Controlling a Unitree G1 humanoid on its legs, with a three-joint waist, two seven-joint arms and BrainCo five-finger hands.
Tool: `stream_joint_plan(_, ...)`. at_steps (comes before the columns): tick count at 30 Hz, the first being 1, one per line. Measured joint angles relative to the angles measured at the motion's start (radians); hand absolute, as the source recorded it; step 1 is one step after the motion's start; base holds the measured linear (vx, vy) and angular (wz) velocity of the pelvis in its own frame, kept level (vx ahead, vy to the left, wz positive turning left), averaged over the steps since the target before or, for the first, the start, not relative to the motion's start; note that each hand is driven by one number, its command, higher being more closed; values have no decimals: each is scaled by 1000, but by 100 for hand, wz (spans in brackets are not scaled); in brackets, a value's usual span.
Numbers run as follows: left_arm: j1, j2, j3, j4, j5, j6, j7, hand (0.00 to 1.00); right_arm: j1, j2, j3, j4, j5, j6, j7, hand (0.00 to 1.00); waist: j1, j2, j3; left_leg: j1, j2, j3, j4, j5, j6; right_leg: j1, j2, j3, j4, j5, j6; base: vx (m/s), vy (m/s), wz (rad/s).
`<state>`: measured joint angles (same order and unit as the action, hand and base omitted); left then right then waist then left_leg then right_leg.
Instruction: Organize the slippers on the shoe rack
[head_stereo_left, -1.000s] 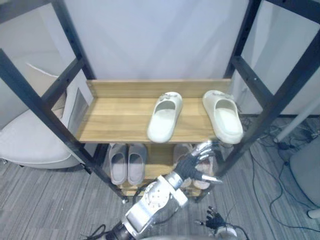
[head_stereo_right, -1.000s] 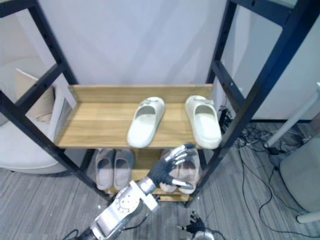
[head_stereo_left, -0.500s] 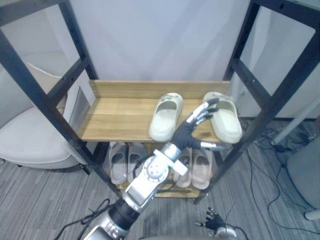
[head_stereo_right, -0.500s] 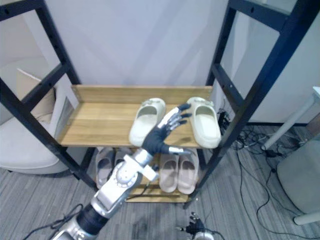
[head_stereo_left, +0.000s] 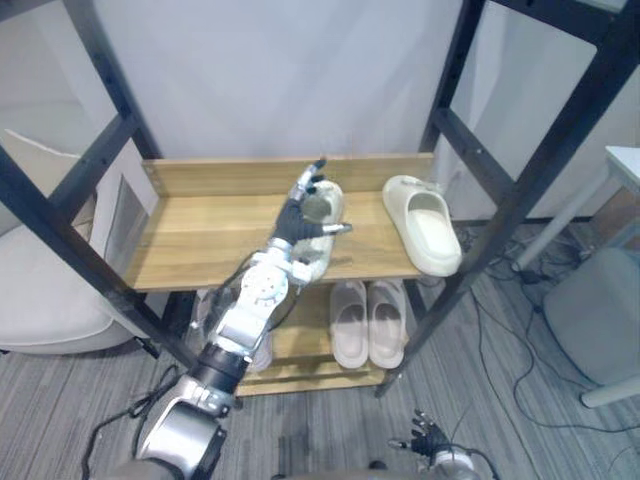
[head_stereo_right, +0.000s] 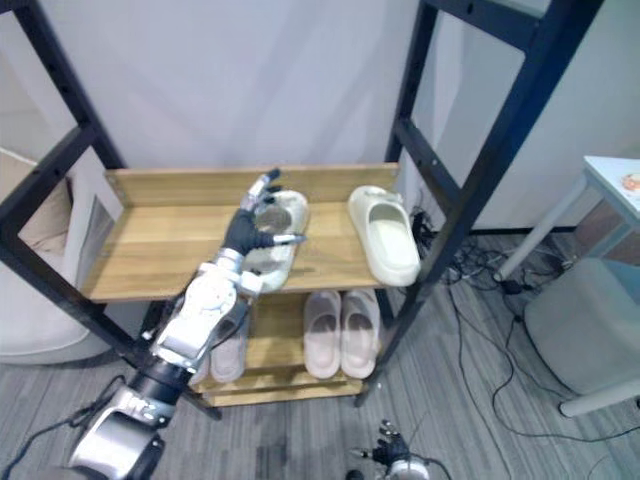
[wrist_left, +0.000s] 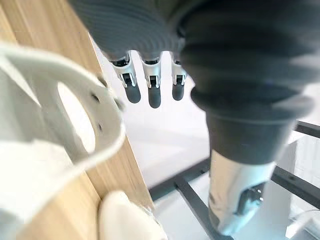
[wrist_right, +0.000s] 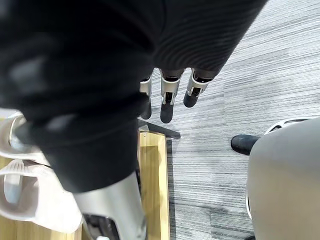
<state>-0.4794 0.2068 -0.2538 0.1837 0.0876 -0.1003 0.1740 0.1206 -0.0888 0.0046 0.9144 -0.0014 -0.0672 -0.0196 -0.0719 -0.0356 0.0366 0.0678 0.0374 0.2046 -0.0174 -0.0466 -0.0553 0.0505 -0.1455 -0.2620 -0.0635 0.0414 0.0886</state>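
Two white slippers lie on the rack's upper wooden shelf (head_stereo_left: 200, 235). The left slipper (head_stereo_left: 326, 206) lies askew, toe toward the back; the right slipper (head_stereo_left: 425, 225) lies near the right post. My left hand (head_stereo_left: 299, 217) hovers open over the left slipper, fingers straight and thumb spread. In the left wrist view its fingers (wrist_left: 148, 86) are extended above that slipper's strap (wrist_left: 60, 125); whether they touch it I cannot tell. My right hand (wrist_right: 167, 97) hangs open low beside the rack, fingers pointing at the floor.
On the lower shelf stand a beige pair (head_stereo_left: 368, 320) and a grey pair (head_stereo_right: 228, 345), the grey one partly behind my arm. Black frame posts (head_stereo_left: 520, 200) flank the shelf. A pale cushioned seat (head_stereo_left: 40, 290) stands left, a grey one (head_stereo_left: 590, 320) right, with cables on the floor.
My left hand has risen from below the shelf's front edge to above the left white slipper. The whole picture has also shifted, so the camera moved.
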Motion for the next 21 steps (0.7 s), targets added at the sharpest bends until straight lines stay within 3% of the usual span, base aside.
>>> stream_joint_plan(10,-11,19,66,0,14,5,24,0,2,1,-2,-6,0,0,2,0,-3,-4,3,-1,1,4,-14,0,0,-4,6,5,-13,7,0,-7,-3,-2)
stream_joint_plan(21,-24,77,109,88,156,48,51,0,23,2,-5,-44,-10,-2,3,0,-15,-12,7,-7,-2,13,-13,0,0,-19,7,21,-12,13,-3,-11,-2,-3)
